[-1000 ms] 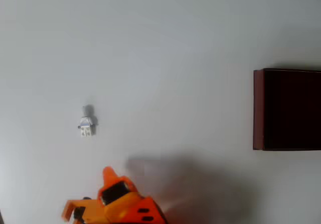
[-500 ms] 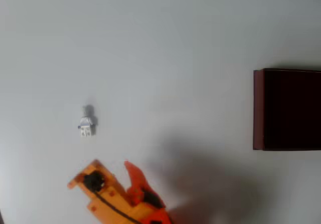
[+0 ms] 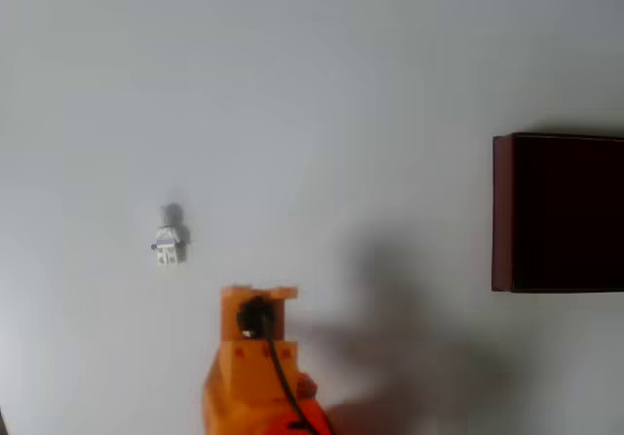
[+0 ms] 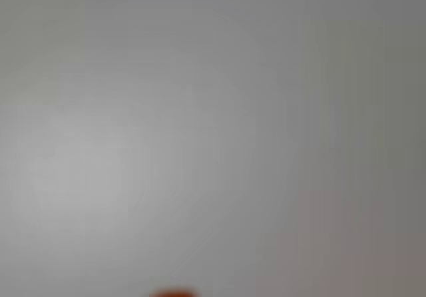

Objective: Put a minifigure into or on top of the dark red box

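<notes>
Overhead | gripper [image 3: 255, 303] state unclear | minifigure [image 3: 168, 243] on table [image 3: 341, 84] | dark red box [image 3: 502, 211] right

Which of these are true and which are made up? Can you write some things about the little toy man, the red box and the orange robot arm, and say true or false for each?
1. The minifigure lies on the white table, away from the box. True.
2. The minifigure is already inside the dark red box. False: it is on the table far to the left of the box in the overhead view.
3. The end effector is holding the minifigure. False: it is below and to the right of the toy in the overhead view, not touching it.
4. The dark red box sits at the right edge of the overhead view. True.
5. The arm is orange. True.
</notes>
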Robot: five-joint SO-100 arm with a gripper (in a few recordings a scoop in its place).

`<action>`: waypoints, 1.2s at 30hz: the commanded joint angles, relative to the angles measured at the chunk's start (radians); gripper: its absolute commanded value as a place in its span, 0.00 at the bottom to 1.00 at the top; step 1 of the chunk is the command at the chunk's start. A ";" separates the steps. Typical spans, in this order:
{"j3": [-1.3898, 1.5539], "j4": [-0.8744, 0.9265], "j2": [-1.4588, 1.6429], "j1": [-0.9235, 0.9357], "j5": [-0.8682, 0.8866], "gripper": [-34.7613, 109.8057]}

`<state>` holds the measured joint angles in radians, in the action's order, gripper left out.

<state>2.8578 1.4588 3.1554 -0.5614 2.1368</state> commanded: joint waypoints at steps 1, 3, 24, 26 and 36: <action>-0.091 -0.080 -0.189 -0.064 0.129 0.37; -0.164 -0.130 -0.356 -0.087 0.152 0.37; -0.460 -0.508 -1.081 -0.115 0.075 0.36; -0.491 -0.492 -1.106 -0.121 0.080 0.37; -0.568 -0.499 -1.220 -0.158 0.124 0.36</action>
<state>2.3439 0.9587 1.9390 -0.6918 2.2411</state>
